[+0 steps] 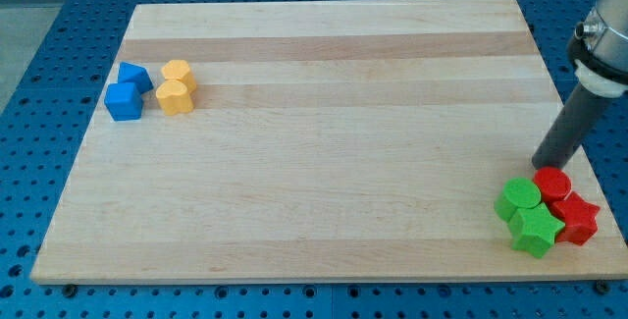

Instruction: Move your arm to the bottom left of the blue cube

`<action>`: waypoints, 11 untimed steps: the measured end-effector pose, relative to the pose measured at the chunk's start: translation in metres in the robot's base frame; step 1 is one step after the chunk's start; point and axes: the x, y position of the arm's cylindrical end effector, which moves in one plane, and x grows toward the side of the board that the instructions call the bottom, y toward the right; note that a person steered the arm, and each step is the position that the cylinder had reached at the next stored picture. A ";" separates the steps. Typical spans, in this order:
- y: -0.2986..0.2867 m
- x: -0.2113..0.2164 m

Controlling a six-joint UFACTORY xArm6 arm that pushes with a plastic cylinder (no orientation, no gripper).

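Pale wooden board sitting on blue pegboard; target lying far across it.
My tip, a bare rod grasping nothing, is resting above the red cylinder; the blue cube is sitting upper left.

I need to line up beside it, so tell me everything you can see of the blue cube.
The blue cube is a small, solid-looking block of matte blue, sitting flat on the wooden board near its left edge. Its top and two side faces show. Another blue block of unclear shape sits just above it, apparently touching. Two yellow blocks stand close to its right, a narrow gap between. My tip is far off, at the view's right, by the red and green blocks.
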 end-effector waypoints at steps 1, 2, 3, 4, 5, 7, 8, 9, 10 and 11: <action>0.000 -0.027; -0.025 -0.032; -0.077 -0.032; -0.130 -0.032; -0.176 -0.032; -0.277 -0.032; -0.328 -0.032; -0.376 -0.032; -0.426 -0.032; -0.475 -0.032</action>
